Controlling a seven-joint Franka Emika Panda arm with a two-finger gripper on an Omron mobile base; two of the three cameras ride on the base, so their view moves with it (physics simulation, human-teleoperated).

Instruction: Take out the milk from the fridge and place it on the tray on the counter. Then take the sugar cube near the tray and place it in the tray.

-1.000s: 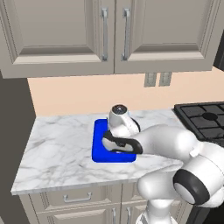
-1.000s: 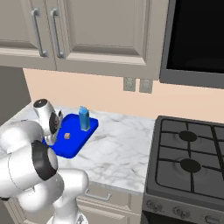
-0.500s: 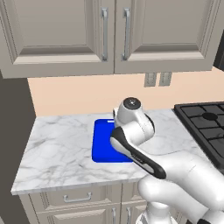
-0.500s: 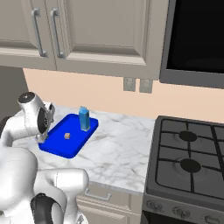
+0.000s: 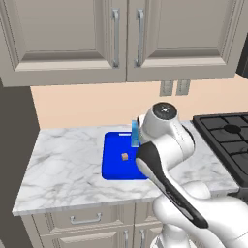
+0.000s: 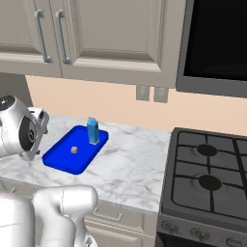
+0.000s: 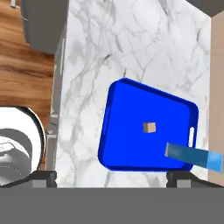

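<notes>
Marble table (image 7: 131, 43) carries the blue tray (image 7: 127, 148) at frame centre — sugar cube (image 7: 149, 127) mid-tray, milk (image 7: 194, 155) seemingly upright lower right; claw (image 7: 112, 177) spread wide.

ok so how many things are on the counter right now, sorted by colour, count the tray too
blue: 2, the tray and the milk standing in it
tan-brown: 1, the sugar cube lying in the tray
total: 3, all on the counter
</notes>
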